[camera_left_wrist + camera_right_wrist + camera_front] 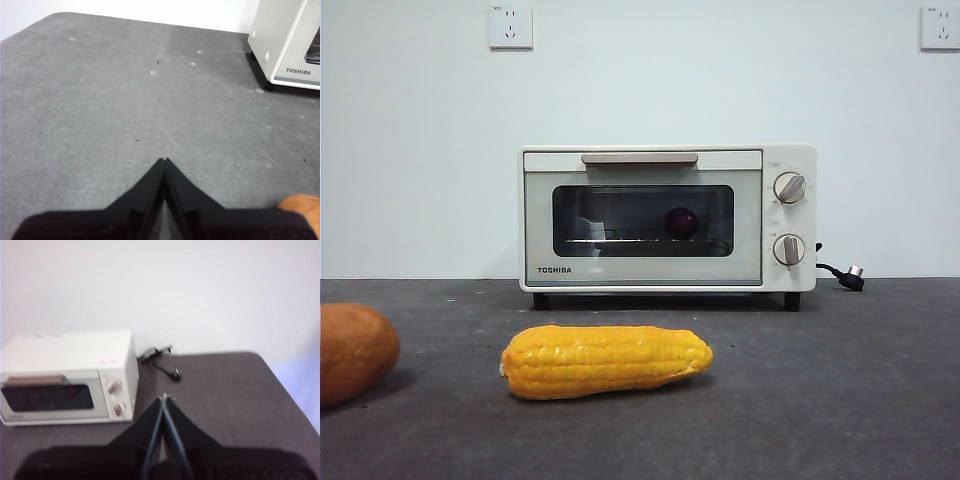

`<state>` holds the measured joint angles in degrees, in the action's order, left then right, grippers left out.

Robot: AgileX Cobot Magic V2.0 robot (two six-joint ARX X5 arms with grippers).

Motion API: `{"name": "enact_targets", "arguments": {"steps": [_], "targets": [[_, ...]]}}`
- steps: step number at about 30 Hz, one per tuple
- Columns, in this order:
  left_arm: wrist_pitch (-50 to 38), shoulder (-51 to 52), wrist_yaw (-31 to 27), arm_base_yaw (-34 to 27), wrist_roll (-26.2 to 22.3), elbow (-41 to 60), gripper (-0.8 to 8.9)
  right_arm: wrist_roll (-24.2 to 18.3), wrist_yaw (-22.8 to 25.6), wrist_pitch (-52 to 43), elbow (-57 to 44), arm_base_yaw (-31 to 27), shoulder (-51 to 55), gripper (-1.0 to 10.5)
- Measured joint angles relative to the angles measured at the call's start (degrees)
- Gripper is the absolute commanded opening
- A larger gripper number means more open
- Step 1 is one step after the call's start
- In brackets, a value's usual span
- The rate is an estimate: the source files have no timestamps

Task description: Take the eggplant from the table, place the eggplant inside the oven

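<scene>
Progress: eggplant (681,222) sits already inside the oven (667,217), seen end-on as a round purple blob through the glass window, on the wire rack (640,241).
Oven door: it looks closed, with the bar handle (639,158) at the top edge.
Done: taking the eggplant from the tabletop (820,400) and placing it in the oven both seem finished, judging from how things lie.
Left to do: I judge nothing more for the task itself; both arms are away from the oven.
Left claw (164,161): jaws pressed together, holding nothing, above bare tabletop beside the oven.
Right claw (164,398): jaws together as well, empty, raised high and looking down at the oven from a distance.
Count of eggplants: one.
Count of ovens: one, with two round knobs (789,187).
Count of corn cobs: one yellow corn cob (605,361), lying in front of the oven.
Count of orange-brown vegetables: one orange-brown vegetable (353,352), only partly in the front view.
Count of wall sockets: two, of which one wall socket (510,26) is at the left.
</scene>
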<state>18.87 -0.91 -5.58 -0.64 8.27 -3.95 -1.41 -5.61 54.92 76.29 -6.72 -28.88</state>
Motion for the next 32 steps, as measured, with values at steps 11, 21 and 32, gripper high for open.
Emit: {"name": "enact_targets", "arguments": {"steps": [11, 21, 32], "targets": [[0.0, 0.0, 0.0, 0.0, 0.0, 0.0, -0.04, -0.11, -0.46, -21.22, -25.22, -0.04, 11.63, 0.0], [0.0, 0.0, 0.0, 0.0, 0.0, 0.0, -0.04, -0.11, -0.44, -29.31, -46.69, -0.04, 19.71, 0.0], [0.02, -0.04, 0.0, 0.0, 0.0, 0.0, -0.04, -0.11, -0.81, -36.44, -65.59, 0.04, 28.28, 0.0]]}}
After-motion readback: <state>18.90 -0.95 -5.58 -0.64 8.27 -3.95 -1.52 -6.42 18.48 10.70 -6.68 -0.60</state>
